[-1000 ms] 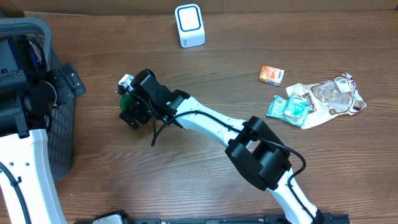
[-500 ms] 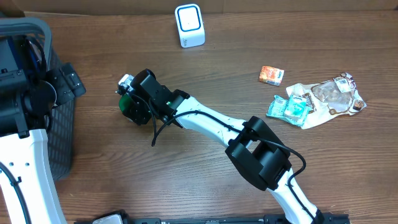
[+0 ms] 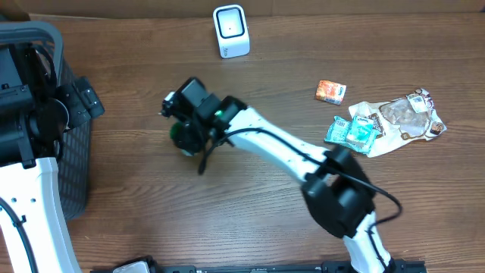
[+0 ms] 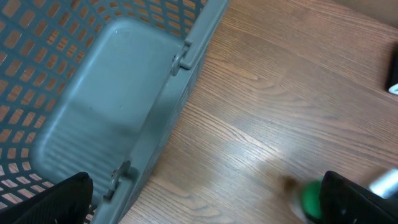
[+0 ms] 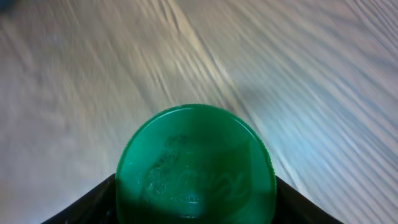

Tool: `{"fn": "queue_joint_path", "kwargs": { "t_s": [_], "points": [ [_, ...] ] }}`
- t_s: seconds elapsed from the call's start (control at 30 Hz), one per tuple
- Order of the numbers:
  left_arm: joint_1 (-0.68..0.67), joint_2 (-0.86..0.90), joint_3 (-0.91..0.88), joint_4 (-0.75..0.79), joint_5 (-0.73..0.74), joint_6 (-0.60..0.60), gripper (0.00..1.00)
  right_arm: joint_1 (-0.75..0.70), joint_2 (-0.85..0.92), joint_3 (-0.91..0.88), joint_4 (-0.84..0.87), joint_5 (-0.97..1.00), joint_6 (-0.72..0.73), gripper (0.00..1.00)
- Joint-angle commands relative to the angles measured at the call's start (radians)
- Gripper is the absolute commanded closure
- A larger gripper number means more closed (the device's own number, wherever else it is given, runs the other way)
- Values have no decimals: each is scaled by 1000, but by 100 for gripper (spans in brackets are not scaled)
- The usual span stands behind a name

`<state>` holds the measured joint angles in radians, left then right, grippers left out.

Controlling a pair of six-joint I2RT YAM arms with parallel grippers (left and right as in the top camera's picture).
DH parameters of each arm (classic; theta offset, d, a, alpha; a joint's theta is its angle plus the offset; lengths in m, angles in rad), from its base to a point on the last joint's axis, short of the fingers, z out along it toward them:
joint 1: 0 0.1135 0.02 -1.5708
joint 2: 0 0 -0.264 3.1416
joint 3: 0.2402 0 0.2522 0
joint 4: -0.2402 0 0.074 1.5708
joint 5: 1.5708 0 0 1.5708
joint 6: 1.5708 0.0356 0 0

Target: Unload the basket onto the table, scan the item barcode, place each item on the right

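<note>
Brown wood-grain bench (image 3: 250,227) carries a white box-shaped scanner (image 3: 230,30) at its far edge and a grey plastic mesh basket (image 4: 93,93) at its left edge. Left of the bench's middle, the right gripper (image 3: 184,130) clamps a round green-lidded item (image 5: 196,168). The left gripper (image 4: 205,202) hangs spread wide beside the basket's rim.

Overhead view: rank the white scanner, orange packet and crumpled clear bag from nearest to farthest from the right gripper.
From the right gripper, closed on the green-lidded item:
1. White scanner, top centre.
2. Orange packet, right of centre.
3. Crumpled clear bag, far right.
</note>
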<state>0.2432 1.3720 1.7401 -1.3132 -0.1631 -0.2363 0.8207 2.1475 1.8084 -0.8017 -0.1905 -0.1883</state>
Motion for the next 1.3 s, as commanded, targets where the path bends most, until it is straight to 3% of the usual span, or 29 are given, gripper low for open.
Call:
{"fn": "queue_joint_path", "kwargs": {
  "t_s": [0.0, 0.13, 0.23, 0.47, 0.67, 0.9, 0.97, 1.0, 1.03, 1.2, 1.27],
  "points": [
    [5, -4, 11, 2, 3, -11, 0, -51, -130, 13, -113, -95, -196, 41],
    [5, -4, 11, 2, 3, -10, 0, -123, -135, 7, -299, -180, -435, 38],
    [5, -4, 11, 2, 3, -10, 0, -180, -135, -3, -341, -242, -525, 38],
    [5, -4, 11, 2, 3, -10, 0, -310, -131, -30, -353, -447, -684, 35],
    [5, -4, 11, 2, 3, -10, 1, -356, -120, -85, -256, -428, -706, 20],
    [5, -4, 11, 2, 3, -11, 1, -351, -120, -195, -195, -428, -889, 18],
    [5, -4, 11, 2, 3, -10, 0, -352, -120, -204, -187, -428, -891, 18],
    [5, -4, 11, 2, 3, -10, 0, -352, -120, -204, -182, -429, -890, 13],
    [5, -4, 11, 2, 3, -10, 0, -352, -120, -204, -172, -429, -878, 0],
    [5, -4, 11, 2, 3, -11, 0, -362, -121, -174, -112, -414, -662, 0],
    [5, -4, 11, 2, 3, -11, 1, -369, -122, -127, -108, -370, -484, 0]
  ]
}}
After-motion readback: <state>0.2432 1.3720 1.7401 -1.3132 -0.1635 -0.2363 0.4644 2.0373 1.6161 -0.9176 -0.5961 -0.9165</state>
